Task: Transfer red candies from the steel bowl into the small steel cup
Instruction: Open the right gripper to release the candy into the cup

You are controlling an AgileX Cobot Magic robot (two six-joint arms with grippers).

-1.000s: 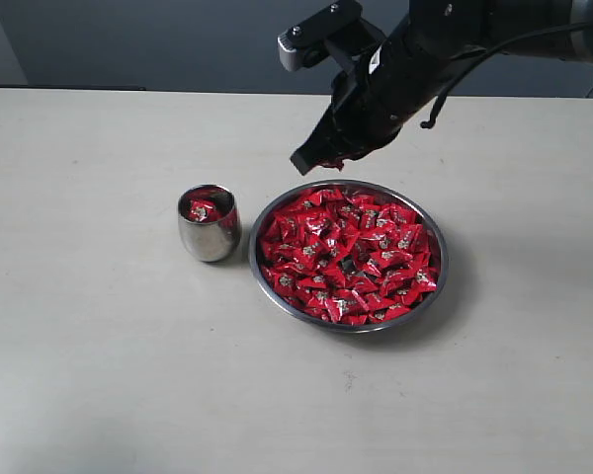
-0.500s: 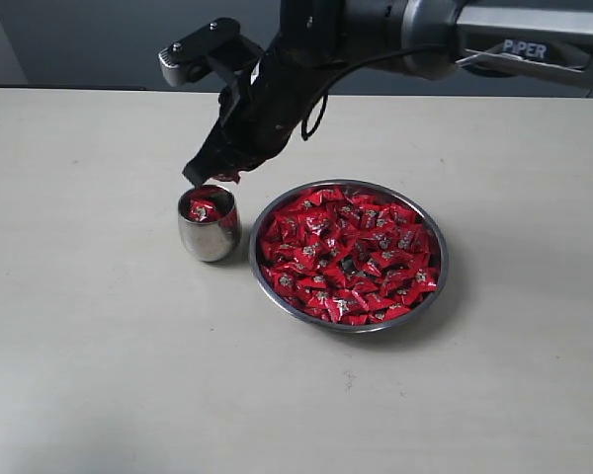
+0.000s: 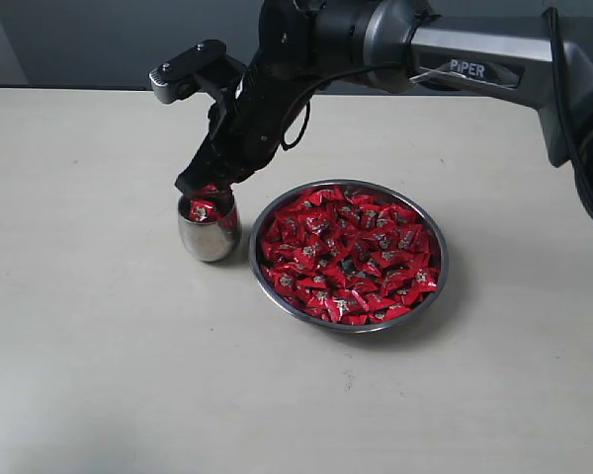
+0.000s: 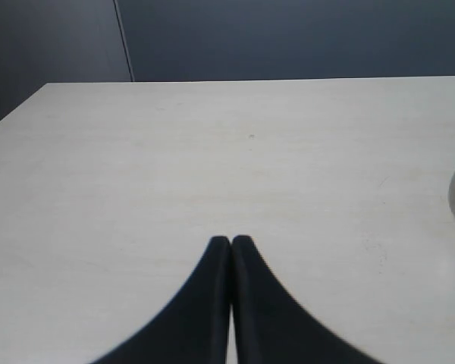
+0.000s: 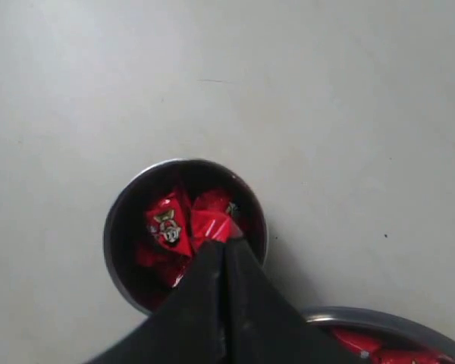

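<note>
Reaching in from the upper right of the exterior view, the right arm [image 3: 455, 69] crosses the middle and places the right gripper [image 3: 204, 187] directly above the cup [image 3: 210, 237].

The cup stands upright on the table [image 3: 99, 326], left of centre in the frame. The bowl [image 3: 443, 259] sits just beside it on the right. The two rims do not touch.

Right gripper: jaws pressed together, with a red candy [image 5: 211, 222] pinched at the tips. The candy hangs over the cup's mouth, at about rim level. Other wrapped candies of the same kind [image 5: 165, 224] already lie inside the cup.

Bowl: filled nearly to the rim with red candies [image 3: 346, 252], heaped loosely, steel showing only at the edge.

Left gripper [image 4: 231, 241]: jaws closed against each other, nothing between them. It hangs over bare table. The left wrist view catches only a sliver of the cup's polished side.
</note>
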